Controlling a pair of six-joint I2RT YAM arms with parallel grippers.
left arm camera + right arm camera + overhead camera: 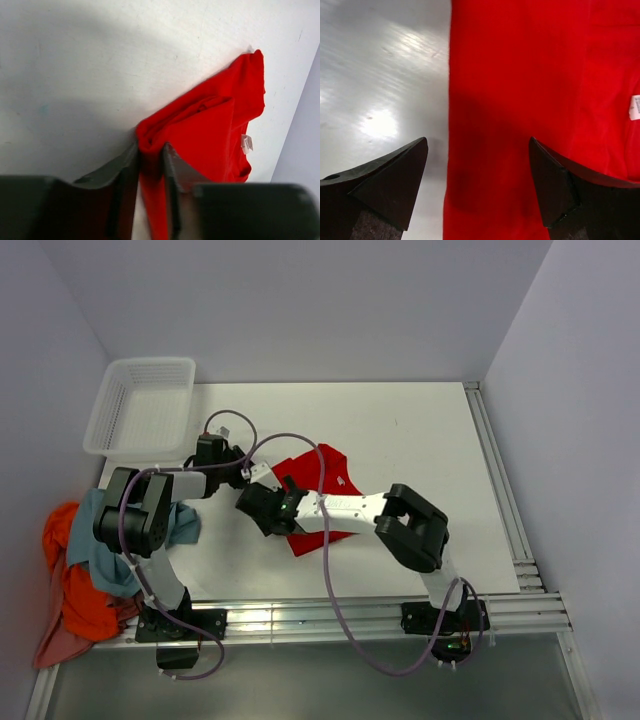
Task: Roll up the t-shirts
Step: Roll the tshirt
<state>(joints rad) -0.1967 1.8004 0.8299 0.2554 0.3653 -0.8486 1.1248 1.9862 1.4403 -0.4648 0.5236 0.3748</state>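
The bright red t-shirt [322,485] lies crumpled on the white table, mid-centre. My left gripper [258,472] is at its left edge. In the left wrist view the left gripper [150,155] is shut on a bunched fold of the red shirt [210,130], and the white neck label [246,143] shows. My right gripper [266,514] hovers at the shirt's near-left part. In the right wrist view the right gripper [477,150] is open, its jaws wide over the shirt's straight edge [520,100], holding nothing. Orange [75,590], blue-grey [100,540] and pinkish [52,648] shirts are piled off the table's left edge.
A white mesh basket [145,405] stands at the table's back-left corner. Purple cables [325,540] loop over both arms and across the shirt. Metal rails run along the table's right edge [500,490] and front edge [330,615].
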